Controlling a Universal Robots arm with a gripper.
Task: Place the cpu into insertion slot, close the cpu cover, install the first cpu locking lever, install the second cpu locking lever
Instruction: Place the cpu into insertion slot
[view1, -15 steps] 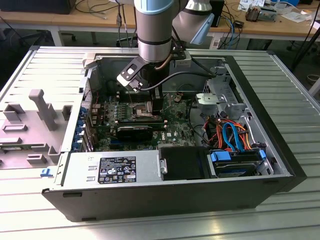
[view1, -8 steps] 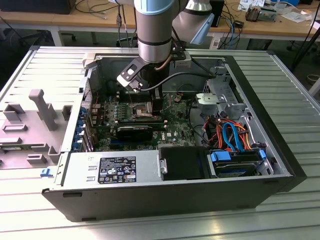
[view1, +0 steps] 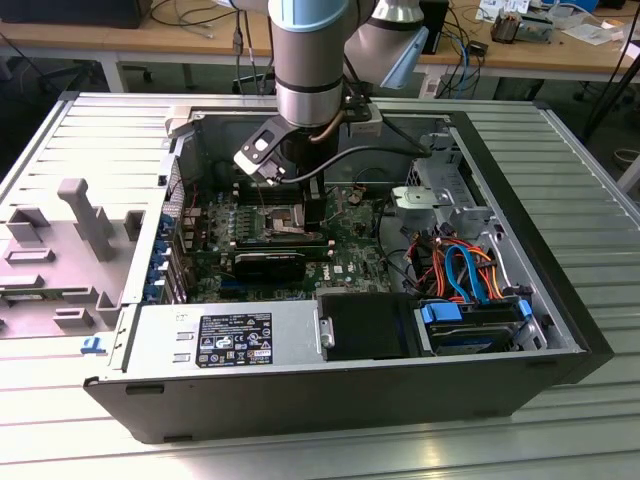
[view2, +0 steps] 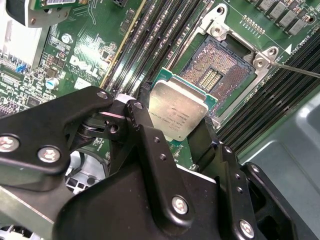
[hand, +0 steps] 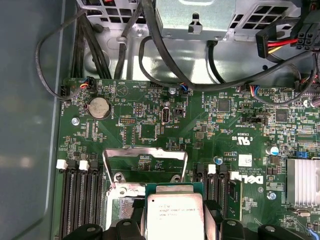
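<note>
Motherboard (view2: 87, 37), memory slots (view2: 150, 45) beside gripped cpu (view2: 177, 112)

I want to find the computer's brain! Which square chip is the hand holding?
The cpu: silvery top, green rim, pinched in the hand near the open insertion slot. The small black chips sit flat on the green board.

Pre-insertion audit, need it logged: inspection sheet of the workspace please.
Surface: ribbed metal table, open computer case on it.
Job's things: cpu not seated; insertion slot bare, pins exposed; cpu cover raised open.
Clutter: grey plastic fixture at exterior view's left.
Grippers: gripper shut on the cpu, near the slot.
Cables: black cables by the board's edge; orange and blue cables in the case.
Surroundings: wooden desks behind.
</note>
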